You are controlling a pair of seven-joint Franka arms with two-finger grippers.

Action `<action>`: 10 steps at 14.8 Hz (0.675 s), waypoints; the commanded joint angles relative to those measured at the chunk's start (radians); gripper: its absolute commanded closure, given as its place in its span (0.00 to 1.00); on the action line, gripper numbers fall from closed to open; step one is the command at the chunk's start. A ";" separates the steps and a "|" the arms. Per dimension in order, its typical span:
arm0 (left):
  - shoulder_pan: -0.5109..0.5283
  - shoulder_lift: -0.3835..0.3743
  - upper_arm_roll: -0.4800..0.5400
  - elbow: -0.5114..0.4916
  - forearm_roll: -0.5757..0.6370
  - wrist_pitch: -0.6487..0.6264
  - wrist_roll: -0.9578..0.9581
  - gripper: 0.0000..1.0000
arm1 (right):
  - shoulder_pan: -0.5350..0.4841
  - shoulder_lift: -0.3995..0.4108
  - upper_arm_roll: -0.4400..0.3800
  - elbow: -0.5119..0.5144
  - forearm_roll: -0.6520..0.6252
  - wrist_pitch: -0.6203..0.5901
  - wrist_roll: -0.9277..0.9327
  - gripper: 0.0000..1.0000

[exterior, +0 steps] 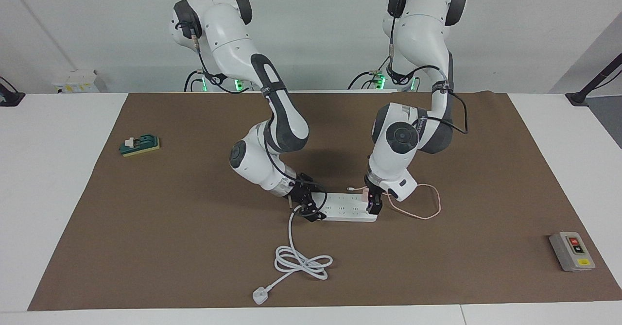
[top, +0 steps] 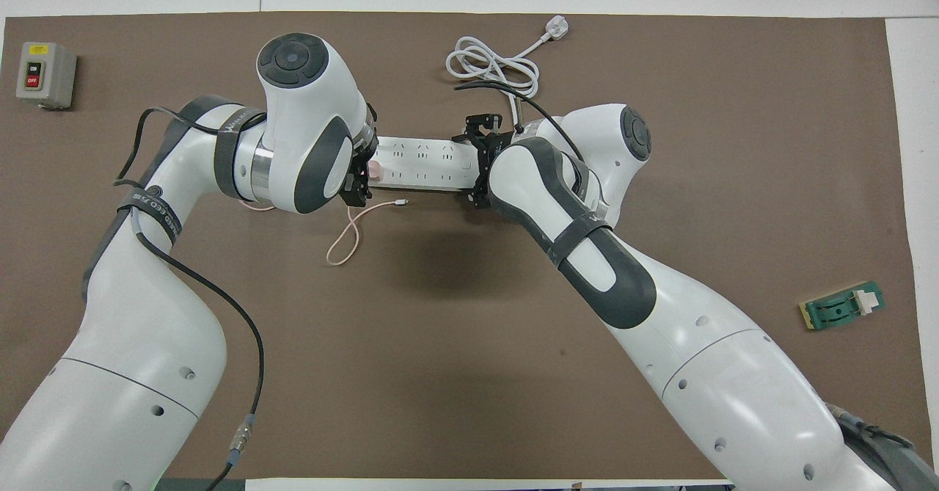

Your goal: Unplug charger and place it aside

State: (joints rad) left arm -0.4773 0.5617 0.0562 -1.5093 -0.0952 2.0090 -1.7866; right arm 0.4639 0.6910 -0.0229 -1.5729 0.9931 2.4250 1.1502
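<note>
Left end effector [exterior: 372,204] wide astride charger [top: 374,171], pink cube clearer overhead; right end effector [exterior: 307,203] clamps power strip [exterior: 346,207], seen facing.

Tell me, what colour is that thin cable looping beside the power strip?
Pale pink; the cable shows best in the facing view, curling on the brown mat.

White wall [exterior: 311,33], white table [exterior: 48,194]

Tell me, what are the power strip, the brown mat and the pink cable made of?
Power strip: probably hard plastic, smooth white with a slight sheen and moulded socket slots. Mat: looks like matte brown paper or card, flat with straight cut edges; could be thin felt. Cable: likely soft rubbery plastic, since it lies in loose limp loops.
</note>
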 commanded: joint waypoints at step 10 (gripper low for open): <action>-0.018 -0.026 0.011 -0.043 0.029 0.020 -0.013 1.00 | -0.010 0.053 0.005 0.025 0.053 0.057 -0.080 1.00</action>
State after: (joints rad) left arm -0.4801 0.5616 0.0557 -1.5136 -0.0926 2.0103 -1.7866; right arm 0.4624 0.6910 -0.0231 -1.5761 1.0177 2.4242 1.1364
